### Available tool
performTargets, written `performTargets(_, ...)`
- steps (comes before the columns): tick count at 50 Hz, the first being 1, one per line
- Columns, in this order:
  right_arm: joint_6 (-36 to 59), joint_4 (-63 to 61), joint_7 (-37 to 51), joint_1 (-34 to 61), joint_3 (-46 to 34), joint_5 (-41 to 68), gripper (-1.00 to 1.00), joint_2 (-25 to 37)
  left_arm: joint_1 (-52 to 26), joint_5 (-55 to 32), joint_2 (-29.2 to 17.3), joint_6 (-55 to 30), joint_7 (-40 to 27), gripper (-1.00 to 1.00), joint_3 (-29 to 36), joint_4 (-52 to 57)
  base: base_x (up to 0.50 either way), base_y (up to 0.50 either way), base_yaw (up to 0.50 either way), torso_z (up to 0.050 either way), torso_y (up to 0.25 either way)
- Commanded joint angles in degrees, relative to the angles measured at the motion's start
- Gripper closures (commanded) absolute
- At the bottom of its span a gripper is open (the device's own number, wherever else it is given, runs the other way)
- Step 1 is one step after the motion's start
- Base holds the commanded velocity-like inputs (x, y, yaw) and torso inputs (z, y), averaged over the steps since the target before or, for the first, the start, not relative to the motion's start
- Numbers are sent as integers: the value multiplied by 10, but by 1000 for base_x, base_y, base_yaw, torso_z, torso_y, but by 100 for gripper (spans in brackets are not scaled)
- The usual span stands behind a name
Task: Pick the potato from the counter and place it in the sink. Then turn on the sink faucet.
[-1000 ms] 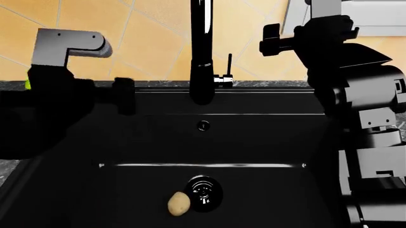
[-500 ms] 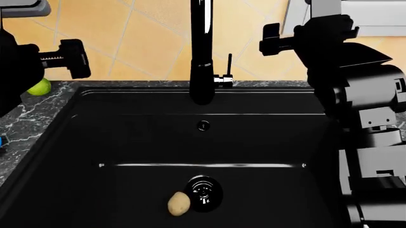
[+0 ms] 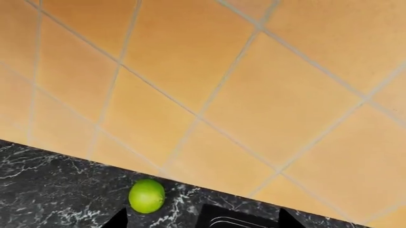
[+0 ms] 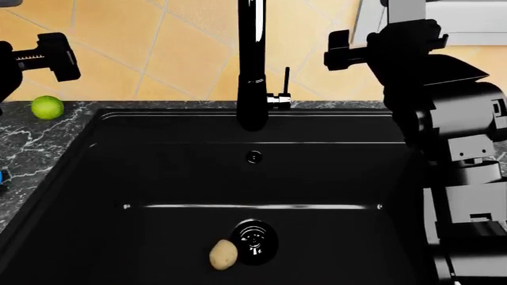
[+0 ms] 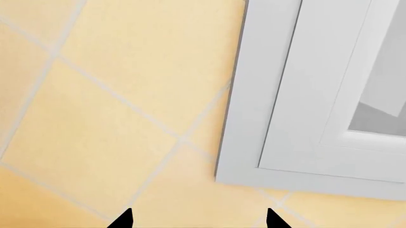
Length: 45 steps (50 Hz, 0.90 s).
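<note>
Black against orange tile, two grippers hang empty above one sink. The left gripper [image 4: 49,56], at the upper left of the head view, holds nothing; in the left wrist view its two finger tips [image 3: 118,219] stand wide apart at the bottom edge. The right gripper [image 4: 342,50], at the upper right, likewise grips nothing, its two tips [image 5: 123,219] spread apart before the tiled wall [image 5: 114,95] and a white window frame [image 5: 279,95].

One potato [image 4: 223,254] lies on the floor of the sink [image 4: 158,178], at the lower centre of the head view, touching or just beside the left side of the single round drain [image 4: 253,238]. One small overflow hole [image 4: 253,157] shows on the back wall of the basin. One sink faucet [image 4: 252,65] rises at the top centre, its thin lever [image 4: 286,80] upright just right of it, between the two grippers.

One green lime [image 4: 47,108] rests on the counter [image 4: 47,142] at the left, well apart from the potato. A small blue object [image 4: 3,177], cut off by the left edge, cannot be identified.
</note>
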Motion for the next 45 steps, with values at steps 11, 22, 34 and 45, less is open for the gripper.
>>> performTargets(11, -7, 7, 1, 1, 1, 4, -100, -2, 8, 67, 1, 58, 56, -100, 29, -48, 0, 0, 0, 0, 0)
performTargets(22, -8, 5, 2, -5, 0, 6, -100, 1, -10, 102, 8, 86, 80, -100, 40, -94, 0, 0, 0, 0, 0)
performTargets(34, -14, 14, 1, -4, -4, 4, -100, 0, -59, 189, 69, 151, 189, -100, 107, -261, 0, 0, 0, 0, 0)
performTargets(45, -21, 38, -6, 0, -13, 2, -100, -3, -142, 271, 152, 261, 265, -100, 144, -526, 0, 0, 0, 0, 0)
